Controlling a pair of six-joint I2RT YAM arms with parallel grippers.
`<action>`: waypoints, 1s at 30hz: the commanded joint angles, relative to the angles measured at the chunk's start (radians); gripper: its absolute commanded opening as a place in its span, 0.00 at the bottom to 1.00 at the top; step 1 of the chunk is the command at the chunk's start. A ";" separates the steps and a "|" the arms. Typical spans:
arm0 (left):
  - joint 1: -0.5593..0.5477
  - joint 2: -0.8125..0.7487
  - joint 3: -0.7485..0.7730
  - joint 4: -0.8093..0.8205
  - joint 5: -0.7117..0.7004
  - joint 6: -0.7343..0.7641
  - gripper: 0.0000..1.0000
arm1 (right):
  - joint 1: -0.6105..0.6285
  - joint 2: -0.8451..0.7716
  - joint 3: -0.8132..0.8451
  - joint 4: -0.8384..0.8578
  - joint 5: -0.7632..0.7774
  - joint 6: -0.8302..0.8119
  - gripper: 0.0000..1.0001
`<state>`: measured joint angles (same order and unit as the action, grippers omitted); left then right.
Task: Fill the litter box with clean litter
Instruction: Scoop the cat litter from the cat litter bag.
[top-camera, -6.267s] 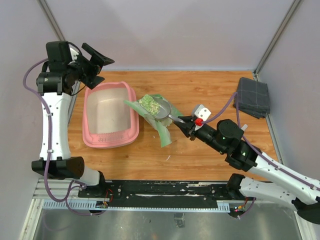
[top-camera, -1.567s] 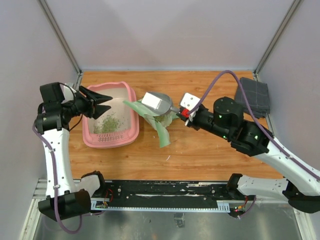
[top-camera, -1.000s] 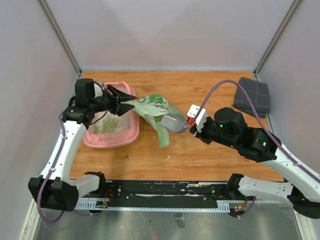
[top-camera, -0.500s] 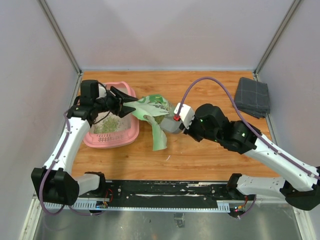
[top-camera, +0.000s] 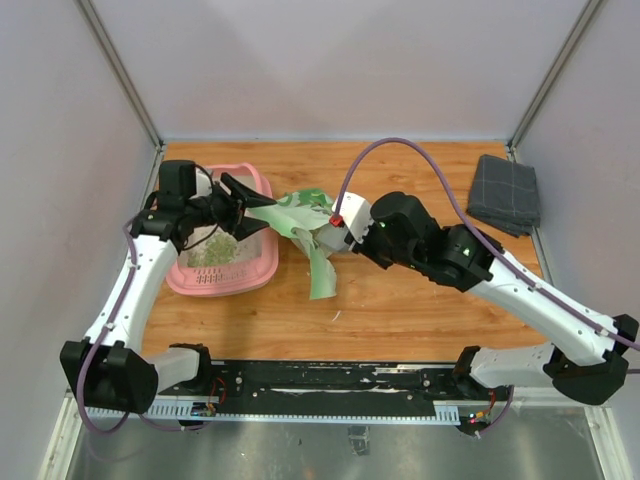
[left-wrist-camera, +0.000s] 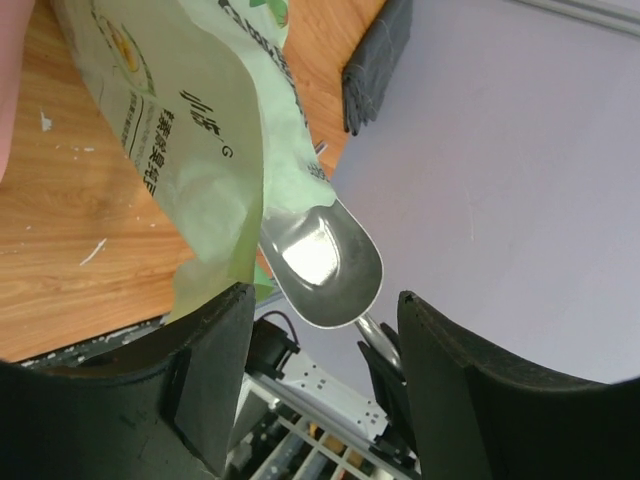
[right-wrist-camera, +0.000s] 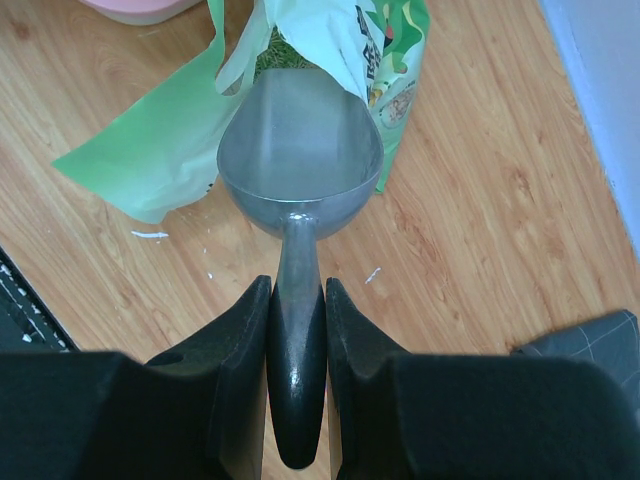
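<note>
Printed green bag (top-camera: 300, 212) lying open near the middle of the wooden table (top-camera: 420, 310), one flap trailing toward the near edge. Grey metal scoop (right-wrist-camera: 300, 150), bowl upward, with its front lip at the bag's mouth; a few pale flecks (right-wrist-camera: 150, 235) on the wood beside the bag. Folded grey cloth (top-camera: 505, 193) at the far right corner, well apart from the bag.

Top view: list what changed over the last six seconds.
The scoop, full then, is empty at the mouth of the bag; litter now lies in the box. The left gripper came down to the bag's edge. Scoop still in right gripper; box, cloth unmoved.
</note>
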<state>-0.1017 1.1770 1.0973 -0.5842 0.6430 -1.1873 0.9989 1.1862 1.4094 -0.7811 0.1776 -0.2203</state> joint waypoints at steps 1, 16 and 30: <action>-0.007 -0.017 0.057 -0.077 -0.009 0.072 0.64 | -0.006 0.050 0.056 -0.003 0.060 -0.040 0.01; -0.007 0.031 0.059 -0.059 -0.053 0.124 0.59 | 0.083 0.179 0.121 0.021 0.112 -0.024 0.01; -0.007 0.072 0.071 -0.037 -0.065 0.149 0.06 | 0.129 0.396 0.294 -0.116 0.214 -0.003 0.01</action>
<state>-0.1017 1.2652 1.1629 -0.6441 0.5770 -1.0569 1.1110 1.5349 1.6260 -0.8211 0.3458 -0.2470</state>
